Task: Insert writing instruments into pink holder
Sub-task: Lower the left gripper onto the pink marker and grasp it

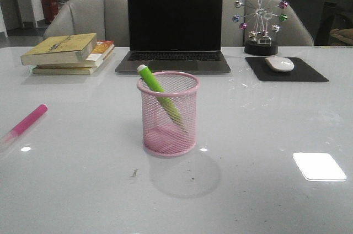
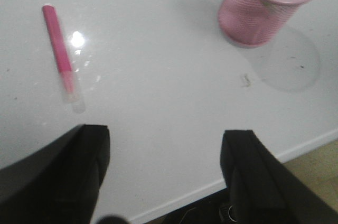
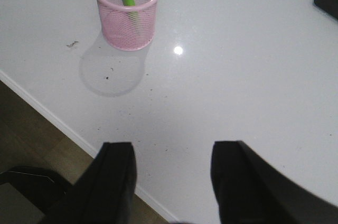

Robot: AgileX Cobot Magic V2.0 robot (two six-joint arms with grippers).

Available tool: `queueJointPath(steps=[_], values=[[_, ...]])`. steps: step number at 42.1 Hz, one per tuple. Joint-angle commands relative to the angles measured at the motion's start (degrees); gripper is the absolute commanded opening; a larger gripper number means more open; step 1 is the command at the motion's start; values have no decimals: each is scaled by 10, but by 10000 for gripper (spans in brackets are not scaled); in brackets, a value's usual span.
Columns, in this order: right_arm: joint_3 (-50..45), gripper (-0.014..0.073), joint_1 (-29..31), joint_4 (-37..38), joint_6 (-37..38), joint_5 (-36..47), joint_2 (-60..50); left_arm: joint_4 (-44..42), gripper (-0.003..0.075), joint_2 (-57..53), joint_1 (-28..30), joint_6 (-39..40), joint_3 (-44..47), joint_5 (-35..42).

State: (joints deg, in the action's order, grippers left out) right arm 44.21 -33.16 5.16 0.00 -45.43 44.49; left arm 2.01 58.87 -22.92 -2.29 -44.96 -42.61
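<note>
Your left gripper (image 2: 163, 174) and right gripper (image 3: 171, 179) hang released, empty. At nine o'clock of the pink holder (image 1: 168, 113), the magenta marker (image 1: 28, 121) could roll off the table (image 1: 265, 134) if nudged; the green marker (image 1: 160, 95) already leans inside.

Overhead glare on glossy table (image 1: 83, 190)

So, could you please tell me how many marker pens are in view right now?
2. The green marker leans inside the pink cup; the pink marker lies flat on the table, to the cup's left. None seem hidden.
</note>
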Motion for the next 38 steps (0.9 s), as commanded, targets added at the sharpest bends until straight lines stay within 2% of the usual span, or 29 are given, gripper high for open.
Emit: queueJointPath(steps=[1, 8, 13, 27, 38], values=[[16, 447, 2, 3, -5, 34, -4, -2, 516, 44, 36, 11, -46, 11], [16, 447, 2, 3, -5, 34, -4, -2, 507, 142, 93, 11, -102, 7], [16, 447, 2, 3, -5, 34, -4, -3, 507, 216, 113, 11, -143, 12], [16, 447, 2, 3, -5, 34, -4, -20, 507, 407, 136, 11, -275, 10], [16, 447, 2, 3, -4, 34, -4, -28, 507, 502, 137, 11, -352, 10]])
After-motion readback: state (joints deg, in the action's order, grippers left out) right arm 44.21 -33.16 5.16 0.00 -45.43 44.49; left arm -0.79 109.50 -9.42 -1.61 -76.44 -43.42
